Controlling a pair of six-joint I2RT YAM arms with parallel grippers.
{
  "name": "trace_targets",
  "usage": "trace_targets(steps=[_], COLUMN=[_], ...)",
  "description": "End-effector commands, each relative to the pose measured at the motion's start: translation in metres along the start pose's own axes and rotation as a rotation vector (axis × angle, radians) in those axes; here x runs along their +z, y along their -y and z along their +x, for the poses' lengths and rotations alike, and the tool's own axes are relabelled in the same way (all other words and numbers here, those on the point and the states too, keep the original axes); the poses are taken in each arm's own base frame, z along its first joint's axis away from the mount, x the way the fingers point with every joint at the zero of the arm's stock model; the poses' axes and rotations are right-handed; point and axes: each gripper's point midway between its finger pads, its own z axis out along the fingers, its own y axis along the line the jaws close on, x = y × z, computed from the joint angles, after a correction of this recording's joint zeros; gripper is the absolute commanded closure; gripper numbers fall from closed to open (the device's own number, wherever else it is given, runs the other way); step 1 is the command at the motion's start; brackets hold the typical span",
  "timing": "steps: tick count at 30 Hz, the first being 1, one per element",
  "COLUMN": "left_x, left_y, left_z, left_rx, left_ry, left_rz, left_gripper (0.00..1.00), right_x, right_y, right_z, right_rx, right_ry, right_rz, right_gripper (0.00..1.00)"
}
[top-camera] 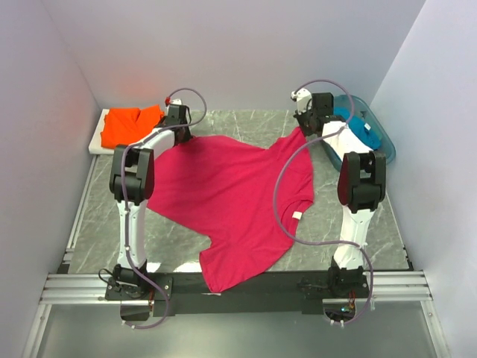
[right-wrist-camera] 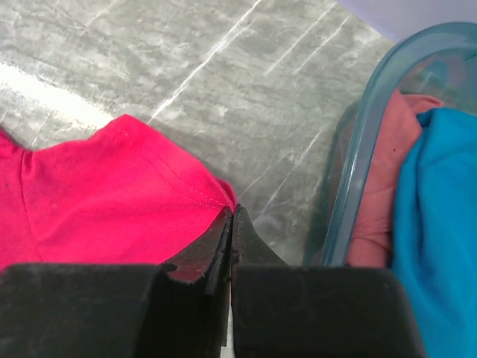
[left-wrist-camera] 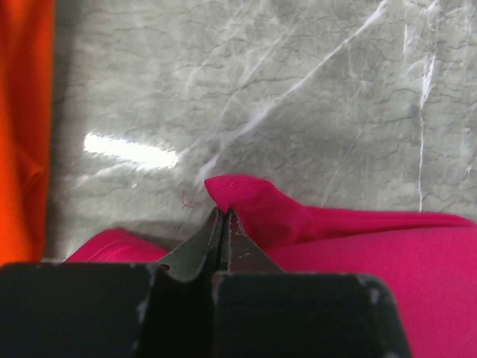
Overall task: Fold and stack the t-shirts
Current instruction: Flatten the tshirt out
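Observation:
A magenta-red t-shirt (top-camera: pixel 231 201) lies spread across the marble table, its white neck label (top-camera: pixel 297 216) showing at the right. My left gripper (top-camera: pixel 179 133) is shut on the shirt's far-left corner; in the left wrist view the closed tips (left-wrist-camera: pixel 223 213) pinch a bunched fold of red cloth (left-wrist-camera: pixel 257 205). My right gripper (top-camera: pixel 304 127) is shut on the far-right corner, where the tips (right-wrist-camera: pixel 231 212) clamp the stitched hem (right-wrist-camera: pixel 149 186). An orange t-shirt (top-camera: pixel 130 125) lies folded at the back left. A teal-blue t-shirt (right-wrist-camera: pixel 440 224) sits in the basket.
The orange shirt rests on a white board (top-camera: pixel 98 142) in the back-left corner. A translucent teal basket (top-camera: pixel 381 138) stands at the back right, close to my right gripper, and also holds a pinkish cloth (right-wrist-camera: pixel 384 179). Walls close in the table on three sides.

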Motion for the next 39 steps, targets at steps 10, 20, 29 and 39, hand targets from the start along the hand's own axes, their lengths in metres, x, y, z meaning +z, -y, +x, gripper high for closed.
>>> trace_targets(steps=[10,20,29,39], left_x=[-0.062,-0.055,-0.044,-0.04], left_y=[-0.006,-0.019,-0.041,-0.024], left_z=[-0.073,-0.097,-0.117,-0.15], left_rx=[-0.013,-0.018,-0.015,0.026], left_ry=[0.246,0.32,0.349,0.43], left_rz=[-0.039,-0.141,-0.25,-0.181], left_gripper=[1.0,1.0,1.0,1.0], right_x=[0.025,0.046,0.053,0.027], right_y=[0.016,0.022,0.037,0.049], right_z=[-0.067,-0.098,-0.095,-0.093], right_rx=[-0.058,-0.11,-0.138,-0.077], right_ry=[0.049,0.097,0.079,0.113], right_rz=[0.066,0.262,0.339,0.344], right_gripper=[1.0,1.0,1.0,1.0])
